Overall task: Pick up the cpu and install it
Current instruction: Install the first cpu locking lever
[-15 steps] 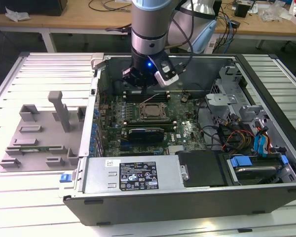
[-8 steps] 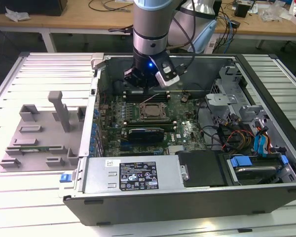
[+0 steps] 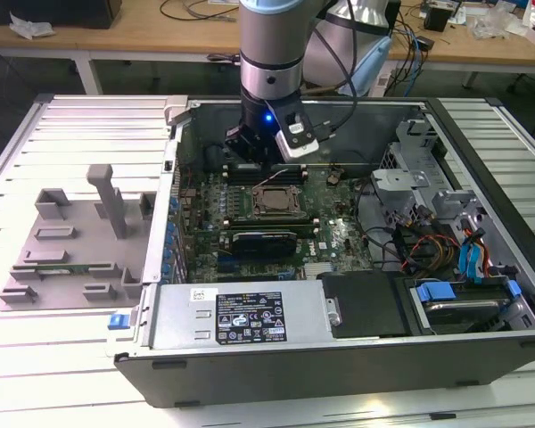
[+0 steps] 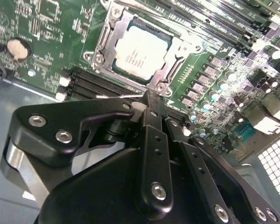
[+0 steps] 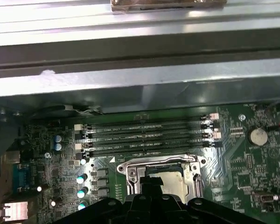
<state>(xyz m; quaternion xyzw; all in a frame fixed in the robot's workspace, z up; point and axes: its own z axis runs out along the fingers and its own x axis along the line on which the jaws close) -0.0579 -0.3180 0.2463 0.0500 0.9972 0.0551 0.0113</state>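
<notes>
Your arm stands inside the open computer case (image 3: 481, 267), its end effector (image 3: 250, 153) hanging above the far memory slots (image 3: 254, 171) of the green motherboard (image 3: 334, 234), close to the case's far wall (image 3: 374, 116). The cpu (image 4: 141, 50) lies flat in the metal-framed socket (image 4: 175, 58), its silvery square top with pale edge showing in both wrist views (image 5: 170, 179); in the exterior view it sits mid-board (image 3: 275, 200), just on the near side of the end effector.

Room is tight: the steel wall runs close behind the wrist, black memory slots (image 5: 144, 137) flank the socket on the far side, and a second bank (image 3: 266, 239) lies on the near side. To the exterior view's right, the drive cage (image 3: 410, 169) and coloured cables (image 3: 428, 248) crowd the case.

In the second wrist view you see the black fingers (image 4: 154, 140) drawn together to a narrow tip, nothing between them, poised just short of the socket's frame.

On the slatted metal bench (image 3: 80, 111), at the exterior view's left, a grey plastic fixture (image 3: 76, 241) stands right beside the case.
</notes>
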